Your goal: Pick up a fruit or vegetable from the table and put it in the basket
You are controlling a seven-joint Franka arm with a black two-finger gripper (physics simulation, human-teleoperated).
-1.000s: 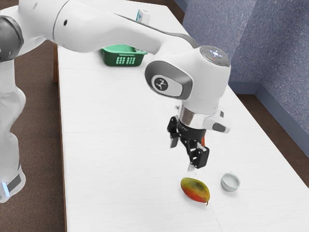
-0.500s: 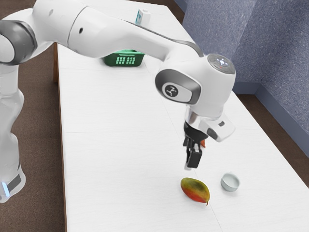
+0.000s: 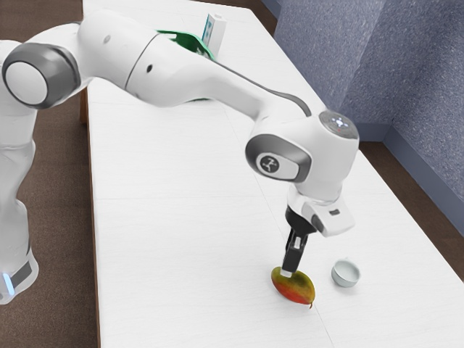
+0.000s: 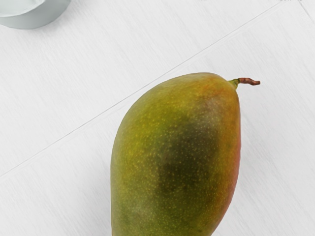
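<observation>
Lowering has brought my pincer (image 3: 288,272), open or closed I can't tell, down to the mango (image 3: 296,288), so gripping it seems next.

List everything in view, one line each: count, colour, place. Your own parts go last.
Mango: one, green-yellow and red with a brown stem, on the table under the tool.
Cup: one, pale grey, on the table near the mango.
Basket: one, green, toward the table's far end, partly hidden by the arm.
Carton: one, white and blue, beside the basket.
Table: one, white, beneath these things.
Floor: one, brown, around the table.
Wall: blue-grey, at the exterior view's upper right.
Arm: one, white and grey, reaching over the table.
Tool: one, black, at the mango.
</observation>
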